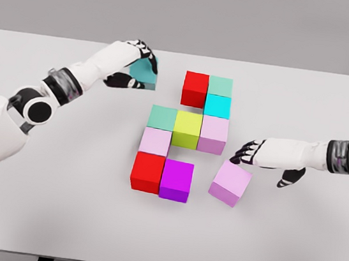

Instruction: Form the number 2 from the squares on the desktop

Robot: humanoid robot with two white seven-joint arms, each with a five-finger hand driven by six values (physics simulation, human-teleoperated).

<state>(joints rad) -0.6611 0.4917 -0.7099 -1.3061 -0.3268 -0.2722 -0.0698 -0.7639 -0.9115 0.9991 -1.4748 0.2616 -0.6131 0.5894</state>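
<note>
Coloured cubes form a partial figure mid-table: a red cube (195, 89) and a teal-green cube (220, 86) on top, a cyan cube (217, 106) below, then a green cube (162, 117), a yellow cube (187, 129) and a pale pink cube (213, 134), a pink cube (155, 141), a red cube (148, 172) and a magenta cube (176, 180). A loose lilac cube (230, 183) lies tilted at the right. My left hand (135, 64) is shut on a light blue cube (144, 73) at the upper left. My right hand (249, 153) hovers open just above the lilac cube.
The white table (55, 205) spans the view, its front edge near the bottom and its far edge against a grey wall. The left forearm (58, 86) crosses the left side of the table, and the right forearm (325, 155) comes in from the right edge.
</note>
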